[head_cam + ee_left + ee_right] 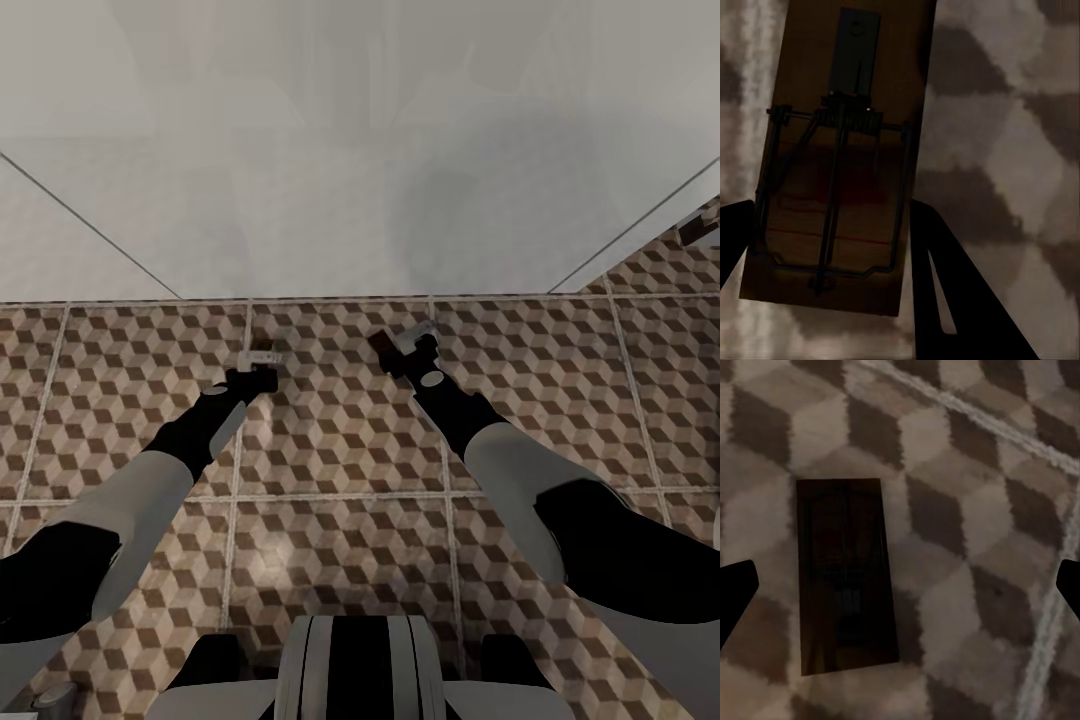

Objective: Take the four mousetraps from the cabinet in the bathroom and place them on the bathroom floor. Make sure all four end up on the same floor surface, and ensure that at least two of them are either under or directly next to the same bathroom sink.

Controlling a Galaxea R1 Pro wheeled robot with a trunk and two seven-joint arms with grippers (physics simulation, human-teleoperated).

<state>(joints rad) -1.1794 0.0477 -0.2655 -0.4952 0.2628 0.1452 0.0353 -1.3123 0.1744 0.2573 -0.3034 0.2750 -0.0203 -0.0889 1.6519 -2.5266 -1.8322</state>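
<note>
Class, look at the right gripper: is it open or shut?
Open. The right gripper has its fingertips spread wide, with a mousetrap lying flat on the bathroom floor between them, untouched.

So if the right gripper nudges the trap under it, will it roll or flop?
Probably neither. The trap looks like a flat rigid board lying face-flat on the floor, so it should slide. It looks thin, so likely light. The right gripper is open, fingertips wide of it.

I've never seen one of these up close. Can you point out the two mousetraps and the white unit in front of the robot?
Left mousetrap (832,187): left wrist view, on its wooden board beneath the wire spring.
Right mousetrap (846,577): right wrist view, middle of the dark board.
White unit (360,200): head view, on its flat front.
</note>
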